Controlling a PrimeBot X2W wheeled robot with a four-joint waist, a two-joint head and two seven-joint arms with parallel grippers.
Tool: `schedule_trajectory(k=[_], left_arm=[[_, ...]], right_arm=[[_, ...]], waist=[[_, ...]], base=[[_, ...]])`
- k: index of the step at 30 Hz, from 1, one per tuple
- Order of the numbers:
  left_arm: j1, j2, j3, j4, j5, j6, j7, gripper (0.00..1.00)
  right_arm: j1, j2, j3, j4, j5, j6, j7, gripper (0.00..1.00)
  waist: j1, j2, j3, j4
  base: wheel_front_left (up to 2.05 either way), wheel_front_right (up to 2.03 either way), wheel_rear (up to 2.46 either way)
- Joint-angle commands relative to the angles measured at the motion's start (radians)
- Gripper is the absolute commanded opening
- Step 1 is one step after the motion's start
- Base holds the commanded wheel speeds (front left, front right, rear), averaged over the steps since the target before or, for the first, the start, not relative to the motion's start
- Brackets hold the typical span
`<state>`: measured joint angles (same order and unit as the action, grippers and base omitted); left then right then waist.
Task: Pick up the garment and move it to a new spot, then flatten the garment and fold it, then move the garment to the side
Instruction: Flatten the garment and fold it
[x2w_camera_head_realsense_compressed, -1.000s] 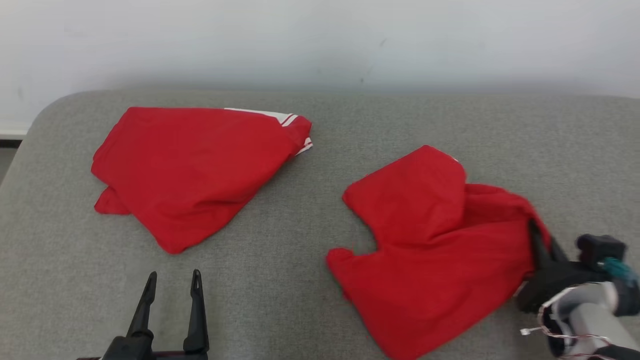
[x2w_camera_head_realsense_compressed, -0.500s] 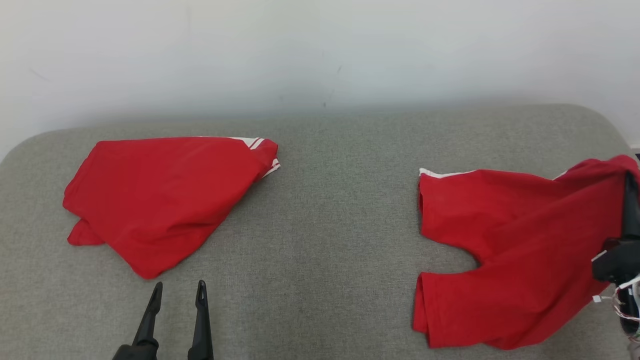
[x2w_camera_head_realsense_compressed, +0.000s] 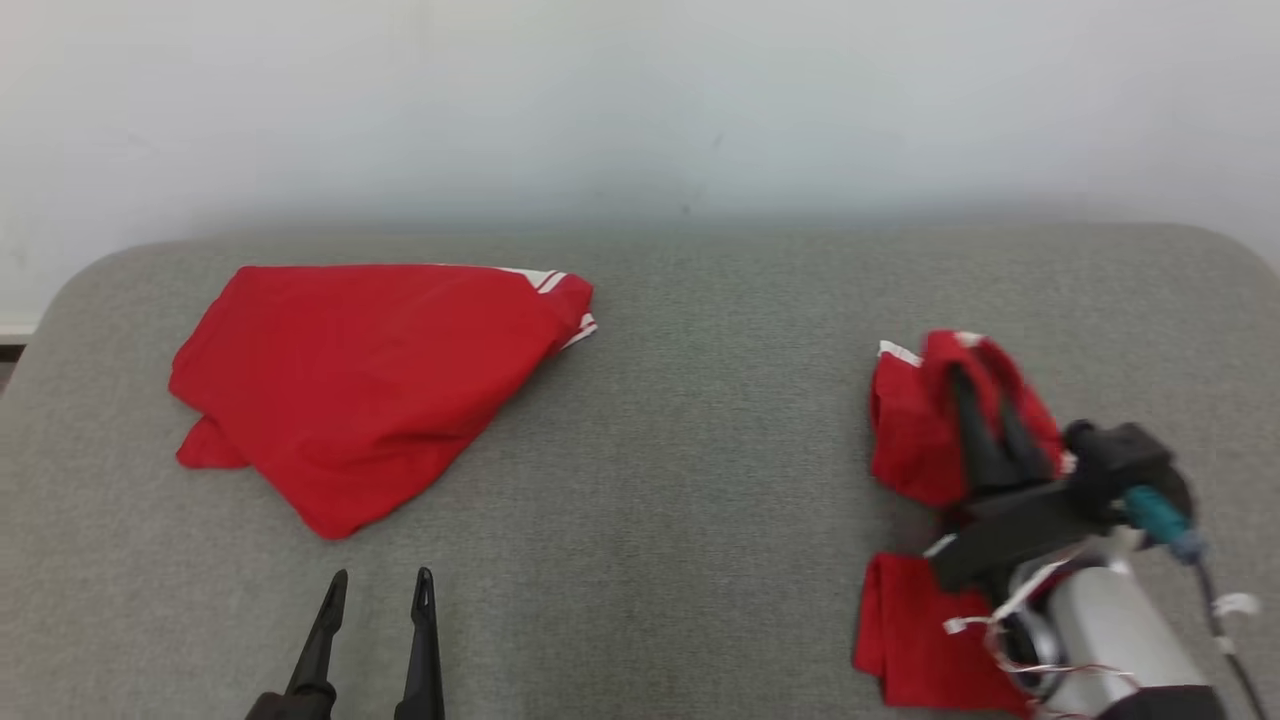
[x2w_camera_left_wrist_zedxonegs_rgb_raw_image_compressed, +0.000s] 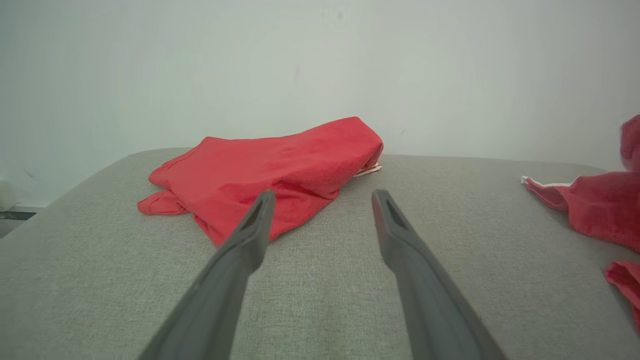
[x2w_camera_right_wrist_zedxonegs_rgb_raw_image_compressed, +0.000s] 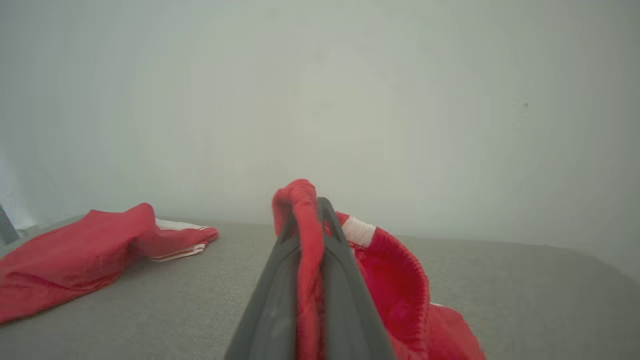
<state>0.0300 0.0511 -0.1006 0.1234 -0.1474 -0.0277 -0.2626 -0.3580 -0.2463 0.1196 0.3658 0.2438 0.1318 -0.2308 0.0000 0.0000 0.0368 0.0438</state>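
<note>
The grey fabric-covered surface (x2w_camera_head_realsense_compressed: 680, 450) carried a folded red white-trimmed garment (x2w_camera_head_realsense_compressed: 370, 380) at its left. At its right, a bunched red fabric garment (x2w_camera_head_realsense_compressed: 910, 440) was pinched between the right fingers (x2w_camera_head_realsense_compressed: 972, 425). The left fingers (x2w_camera_head_realsense_compressed: 424, 630) stood spread, empty.

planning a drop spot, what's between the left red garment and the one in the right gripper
Bare grey fabric surface, as the head view shows.
</note>
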Motion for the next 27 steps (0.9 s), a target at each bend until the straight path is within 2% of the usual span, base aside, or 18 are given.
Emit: schedule_trajectory(k=[1,12,22,23,24,27], left_arm=[[-0.007,-0.001,-0.003,0.001,-0.001,-0.003,-0.003,1.00],[-0.024,-0.001,-0.039,0.007,-0.020,0.009,-0.003,1.00],[-0.034,-0.001,-0.063,0.013,-0.033,0.024,-0.003,1.00],[-0.033,-0.001,-0.062,0.014,-0.033,0.026,-0.003,1.00],[-0.032,-0.001,-0.060,0.015,-0.032,0.025,-0.003,1.00],[-0.027,-0.001,-0.051,0.015,-0.027,0.024,-0.003,1.00]], right_arm=[[-0.008,0.015,0.015,0.004,0.005,-0.002,-0.006,0.00],[-0.054,0.152,0.302,0.141,0.035,-0.002,-0.027,0.00],[-0.084,0.197,0.478,0.300,0.103,-0.002,-0.036,0.00],[-0.085,0.197,0.491,0.311,0.113,-0.002,-0.035,0.47],[-0.090,0.198,0.507,0.303,0.130,-0.002,-0.035,1.00],[-0.107,0.198,0.507,0.270,0.137,-0.002,-0.036,1.00]], waist=[[0.0000,0.0000,0.007,0.026],[0.0000,0.0000,0.037,0.127],[0.0000,0.0000,0.046,0.145],[0.0000,0.0000,0.044,0.142],[0.0000,0.0000,0.042,0.136],[0.0000,0.0000,0.035,0.116]], base=[[0.00,0.00,0.00],[0.00,0.00,0.00],[0.00,0.00,0.00],[0.00,0.00,0.00],[0.00,0.00,0.00],[0.00,0.00,0.00]])
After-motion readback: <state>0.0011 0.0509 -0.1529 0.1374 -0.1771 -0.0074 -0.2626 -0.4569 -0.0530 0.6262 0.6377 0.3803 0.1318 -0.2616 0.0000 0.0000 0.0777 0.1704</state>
